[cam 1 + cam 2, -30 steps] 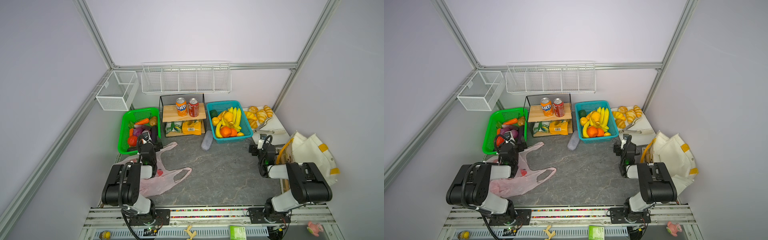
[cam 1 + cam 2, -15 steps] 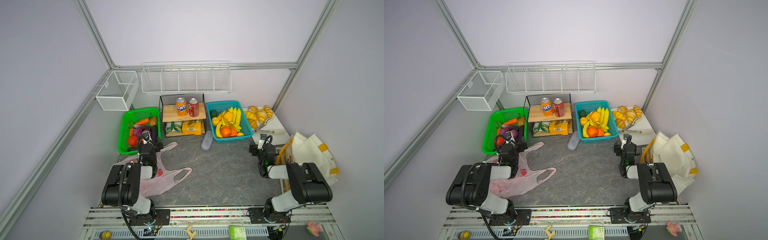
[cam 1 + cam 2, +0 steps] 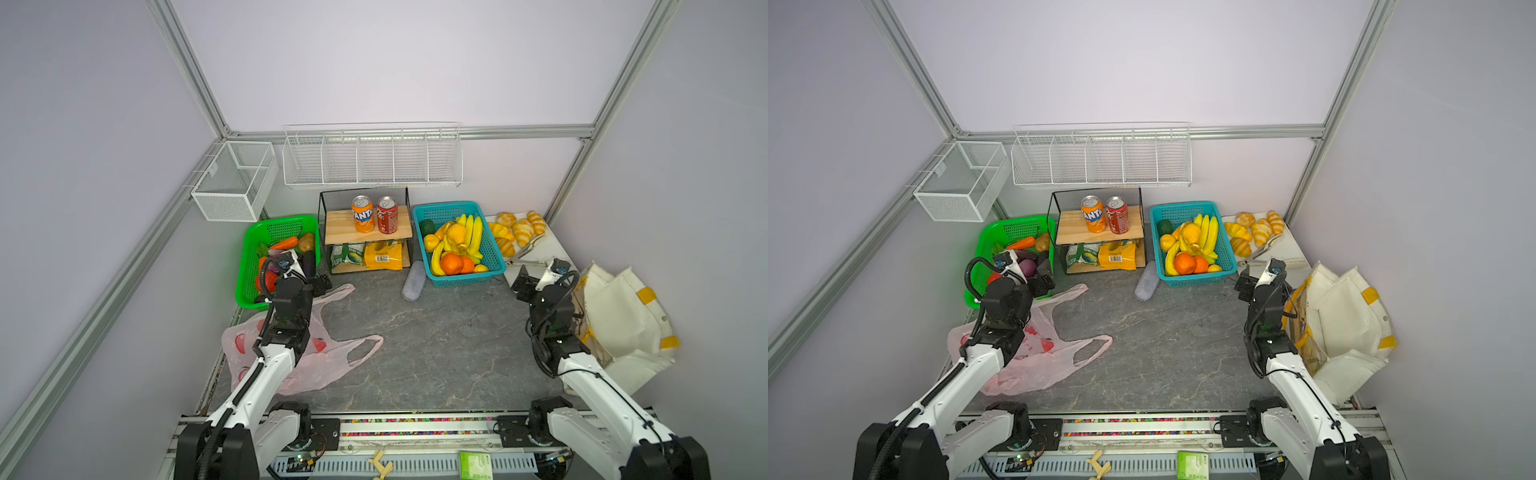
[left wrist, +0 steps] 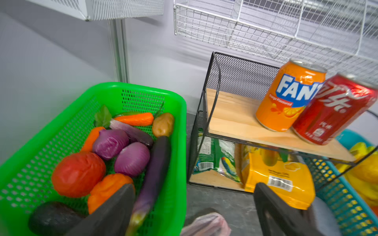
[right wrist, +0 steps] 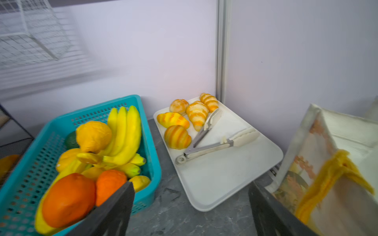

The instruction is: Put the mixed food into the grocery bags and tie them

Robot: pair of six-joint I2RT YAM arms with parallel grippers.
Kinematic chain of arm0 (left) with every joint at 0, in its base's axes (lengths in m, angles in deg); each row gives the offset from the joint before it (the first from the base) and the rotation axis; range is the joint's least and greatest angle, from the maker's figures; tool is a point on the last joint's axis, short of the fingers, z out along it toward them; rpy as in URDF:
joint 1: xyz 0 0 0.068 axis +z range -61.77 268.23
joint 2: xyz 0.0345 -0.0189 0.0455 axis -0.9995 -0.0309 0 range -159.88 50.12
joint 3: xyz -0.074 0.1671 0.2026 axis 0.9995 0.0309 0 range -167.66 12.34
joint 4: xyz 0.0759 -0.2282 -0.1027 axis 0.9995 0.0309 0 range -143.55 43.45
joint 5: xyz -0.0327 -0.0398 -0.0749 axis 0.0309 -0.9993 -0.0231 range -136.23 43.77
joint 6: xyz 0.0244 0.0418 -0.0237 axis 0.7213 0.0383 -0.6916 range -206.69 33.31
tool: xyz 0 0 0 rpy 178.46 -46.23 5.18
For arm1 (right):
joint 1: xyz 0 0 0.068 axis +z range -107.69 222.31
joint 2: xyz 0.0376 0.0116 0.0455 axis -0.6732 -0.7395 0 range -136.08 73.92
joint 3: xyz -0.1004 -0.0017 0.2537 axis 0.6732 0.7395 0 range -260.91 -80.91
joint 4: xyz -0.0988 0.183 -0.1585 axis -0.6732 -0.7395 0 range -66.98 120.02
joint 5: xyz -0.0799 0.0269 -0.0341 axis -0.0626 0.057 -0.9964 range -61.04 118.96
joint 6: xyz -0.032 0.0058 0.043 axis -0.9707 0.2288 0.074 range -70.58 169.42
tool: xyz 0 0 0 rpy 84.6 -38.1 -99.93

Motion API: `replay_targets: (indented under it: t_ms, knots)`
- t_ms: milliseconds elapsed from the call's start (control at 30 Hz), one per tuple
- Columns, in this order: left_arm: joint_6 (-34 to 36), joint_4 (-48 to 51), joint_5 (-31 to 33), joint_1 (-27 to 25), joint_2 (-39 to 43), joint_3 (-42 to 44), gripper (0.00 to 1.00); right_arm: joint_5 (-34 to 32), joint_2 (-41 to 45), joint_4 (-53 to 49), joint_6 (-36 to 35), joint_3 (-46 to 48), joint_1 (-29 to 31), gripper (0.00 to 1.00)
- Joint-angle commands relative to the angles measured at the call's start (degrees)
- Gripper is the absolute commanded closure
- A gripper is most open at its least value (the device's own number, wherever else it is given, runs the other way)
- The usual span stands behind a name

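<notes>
Pink plastic bag [image 3: 332,365] lies lower left in both top views, canvas tote [image 3: 615,316] far right, Fanta can [image 3: 363,214] and red soda can [image 3: 387,215] centre on the shelf [image 3: 340,229]. Left gripper [image 4: 192,187], right gripper [image 5: 190,185]: both wide, seemingly empty.

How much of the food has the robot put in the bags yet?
Nothing is packed yet. The pink bag lies flat and the canvas tote slumps, both untied. In hand: nothing; the left gripper is open beside the green basket, the right gripper open near the tote. Left: the Fanta can and red can on the shelf, the tomato and other vegetables, then tying.
</notes>
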State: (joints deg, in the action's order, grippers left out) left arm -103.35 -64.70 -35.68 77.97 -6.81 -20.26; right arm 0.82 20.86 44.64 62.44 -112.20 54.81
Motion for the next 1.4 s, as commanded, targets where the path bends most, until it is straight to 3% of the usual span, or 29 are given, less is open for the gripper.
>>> replay_targets:
  t_ms: [0, 133, 200, 367, 533, 667, 800, 933, 1067, 1167, 1233, 1333, 1367]
  knots:
    - [-10.0, 21.8, 2.4, -2.2, 2.5, -3.1, 0.11, 3.0, -2.6, -15.9, 3.7, -6.5, 7.1, 0.09]
    - [-13.0, 33.9, 5.6, -5.0, 3.7, -4.2, 0.15, 4.9, -7.5, -18.2, -1.1, -10.4, 16.8, 0.1]
    - [-13.5, 35.5, 5.5, -7.7, 3.6, -4.2, 0.15, 3.6, -9.8, -20.3, -4.1, -12.7, 19.5, 0.11]
    - [-14.3, 27.0, -0.9, -15.5, 0.2, -5.4, 0.15, -5.5, -12.4, -32.7, -7.2, -21.3, 19.6, 0.11]
    - [-14.0, 19.3, -9.6, -19.5, -6.8, -10.4, 0.15, -15.8, -9.4, -49.3, -8.6, -29.6, 17.5, 0.11]
    - [-11.9, 19.8, -15.6, -21.4, -12.5, -15.8, 0.15, -18.1, -5.7, -59.6, -6.8, -33.9, 7.6, 0.11]
    - [-10.8, 20.5, -19.2, -21.8, -14.4, -18.3, 0.15, -15.8, -4.0, -60.6, -6.2, -33.6, -5.8, 0.11]
    - [-9.1, 20.7, -19.3, -21.9, -12.7, -18.5, 0.15, -7.5, -7.9, -62.0, -5.2, -34.3, -18.2, 0.11]
    - [-6.7, 21.5, -18.3, -21.8, -10.6, -17.7, 0.15, 1.0, -14.3, -61.0, -3.9, -34.8, -23.4, 0.01]
    - [-6.0, 21.5, -16.7, -21.8, -8.8, -16.7, 0.14, 2.7, -19.8, -59.3, -3.8, -35.5, -25.8, 0.25]
    - [-6.0, 20.9, -16.8, -21.8, -7.7, -15.9, 0.14, 4.7, -22.0, -58.0, -3.8, -35.7, -26.6, 0.34]
    - [-5.9, 20.4, -15.9, -21.8, -6.7, -15.1, 0.14, 9.3, -23.0, -57.2, -2.8, -35.7, -26.5, 0.64]
    - [-5.8, 20.8, -15.6, -21.8, -6.6, -15.0, 0.14, 10.0, -22.9, -57.2, -2.7, -35.5, -26.5, 0.7]
